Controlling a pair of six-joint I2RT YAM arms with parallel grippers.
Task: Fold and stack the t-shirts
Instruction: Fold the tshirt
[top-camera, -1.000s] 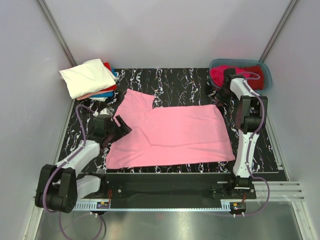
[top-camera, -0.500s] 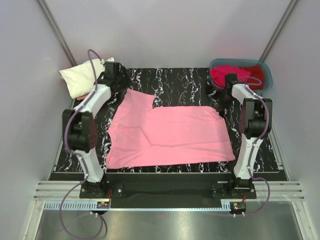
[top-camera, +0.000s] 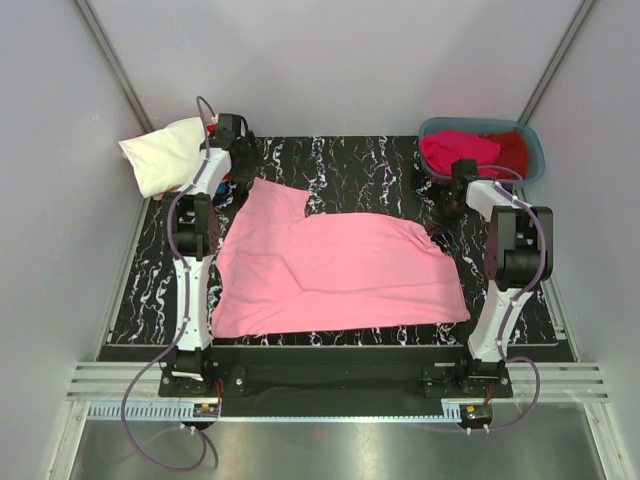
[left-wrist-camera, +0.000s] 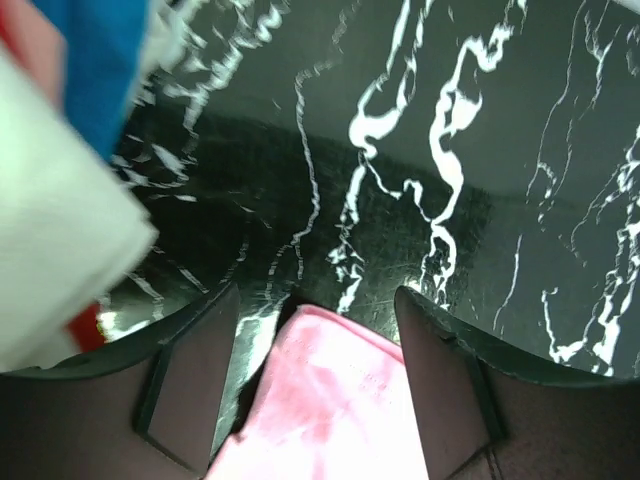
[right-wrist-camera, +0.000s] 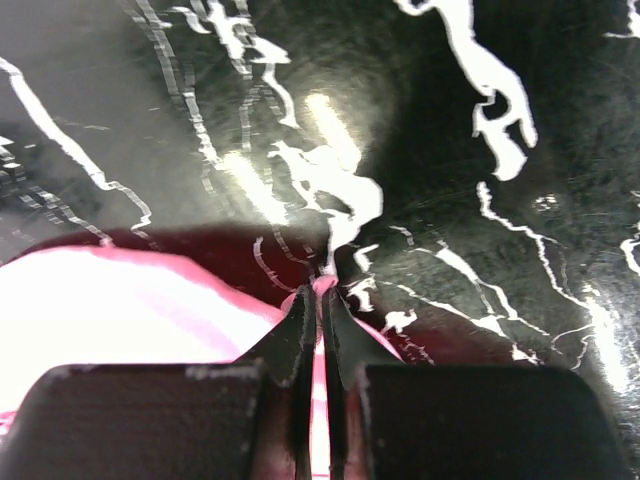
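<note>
Pink t-shirt (top-camera: 340, 270) lies spread flat across the middle of the black marbled mat (top-camera: 370, 165), one sleeve angled toward the upper left of the frame.

Left gripper (left-wrist-camera: 314, 295) is wide open at that upper-left corner. The pink corner sits between the fingers (left-wrist-camera: 190, 380), with no clamp on it.

Right gripper (right-wrist-camera: 322, 290) is at the shirt's upper-right corner, jaws closed, with a thin fold of pink pinched at the tips.

Folded stack in the upper left of the frame – cream-white tee (top-camera: 170, 155) on top, blue tee (left-wrist-camera: 100, 60) under it, just beside the left gripper.

Grey-blue tub (top-camera: 535, 150) in the upper right holds a magenta tee (top-camera: 455, 150) and a dark red tee (top-camera: 512, 148).
</note>
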